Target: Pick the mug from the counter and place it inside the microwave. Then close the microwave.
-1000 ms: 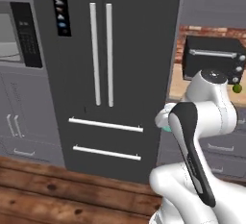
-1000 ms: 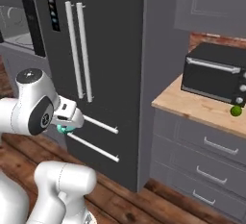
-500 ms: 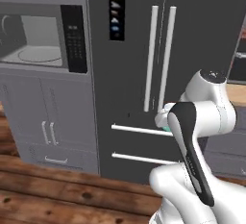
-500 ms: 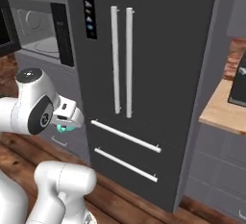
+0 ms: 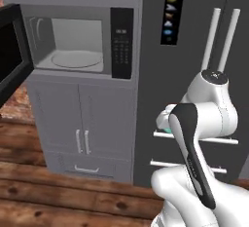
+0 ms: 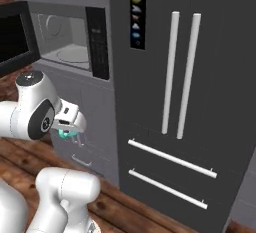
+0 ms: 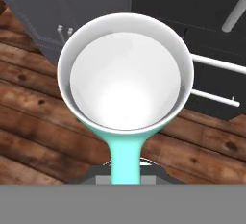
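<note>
The teal mug, white inside, hangs over the wooden floor, and my gripper is shut on its handle. From the right base view, the mug is a teal sliver under the gripper, held close in front of my arm at about drawer height. A bit of the mug also peeks out beside my forearm. The grey microwave sits up and to the left with its dark door swung open, showing the round turntable. The microwave is empty. The counter is out of view.
A tall dark fridge with two white vertical handles and two drawer bars stands right of the microwave. Grey cabinet doors sit below the microwave. The black keypad panel flanks the cavity. The open door juts out on the left.
Both base views have slid sideways: the fridge moved right in the picture, the open microwave came into view, the counter and black oven dropped out. The mug stays in my shut gripper.
</note>
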Controlling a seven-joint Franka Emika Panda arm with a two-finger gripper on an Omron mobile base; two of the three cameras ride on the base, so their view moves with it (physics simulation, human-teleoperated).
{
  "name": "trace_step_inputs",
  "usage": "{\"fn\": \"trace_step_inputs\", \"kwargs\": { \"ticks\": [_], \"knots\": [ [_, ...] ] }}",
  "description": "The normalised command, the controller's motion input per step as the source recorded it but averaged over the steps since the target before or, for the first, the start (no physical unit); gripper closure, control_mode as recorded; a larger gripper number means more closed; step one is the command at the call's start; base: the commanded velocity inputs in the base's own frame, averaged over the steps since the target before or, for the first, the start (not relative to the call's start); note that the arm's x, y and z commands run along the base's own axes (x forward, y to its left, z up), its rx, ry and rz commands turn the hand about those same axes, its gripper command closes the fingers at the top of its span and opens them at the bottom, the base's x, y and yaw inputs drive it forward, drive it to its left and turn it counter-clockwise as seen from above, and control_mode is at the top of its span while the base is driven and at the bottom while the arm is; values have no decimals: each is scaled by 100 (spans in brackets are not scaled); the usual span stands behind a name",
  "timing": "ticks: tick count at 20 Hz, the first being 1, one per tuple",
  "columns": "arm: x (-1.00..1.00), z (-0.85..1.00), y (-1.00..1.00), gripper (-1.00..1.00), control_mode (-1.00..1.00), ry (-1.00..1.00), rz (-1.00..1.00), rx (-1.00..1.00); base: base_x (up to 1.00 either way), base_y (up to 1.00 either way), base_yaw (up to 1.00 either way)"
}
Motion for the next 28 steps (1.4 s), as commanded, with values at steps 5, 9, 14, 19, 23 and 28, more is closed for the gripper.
{"fn": "trace_step_inputs", "kwargs": {
  "ticks": [5,9,14,19,23,28],
  "knots": [
    [0,0,0,100,100,0,0,0,30,67,-25],
    [0,0,0,100,100,0,0,0,41,41,-37],
    [0,0,0,100,100,0,0,0,21,31,-40],
    [0,0,0,100,100,0,0,0,13,34,-30],
    [0,0,0,100,100,0,0,0,6,42,-17],
    [0,0,0,100,100,0,0,0,3,37,-4]
  ]
}}
